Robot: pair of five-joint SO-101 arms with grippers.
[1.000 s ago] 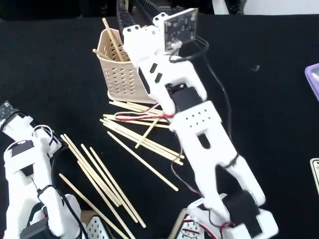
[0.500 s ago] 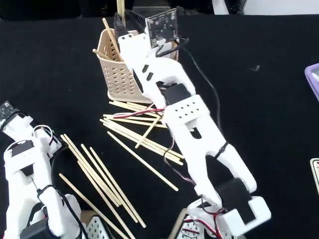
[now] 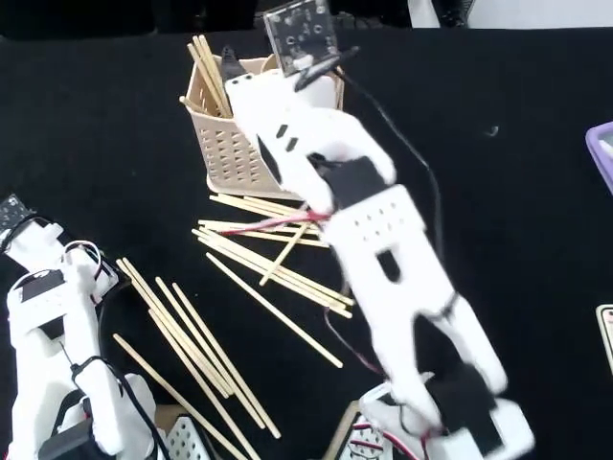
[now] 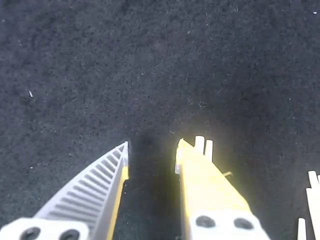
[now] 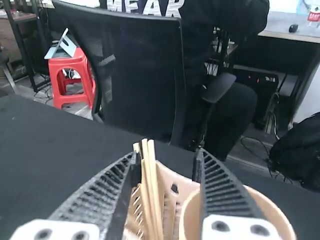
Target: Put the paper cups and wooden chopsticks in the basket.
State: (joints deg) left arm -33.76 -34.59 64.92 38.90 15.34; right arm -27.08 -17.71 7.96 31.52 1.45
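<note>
Starting close in, the left gripper [image 4: 152, 146] hovers over the bare black table [image 4: 75, 60], jaws spread, nothing between them. Mid-table, loose chopsticks [image 3: 192, 335] lie scattered, well short of home. Farther off, the right gripper [image 5: 166, 155] hangs above the basket [image 3: 230, 153], jaws apart, a bundle of chopsticks [image 5: 148, 175] standing inside against one jaw. Lift straight up, I'd say, so no stick drags out.
</note>
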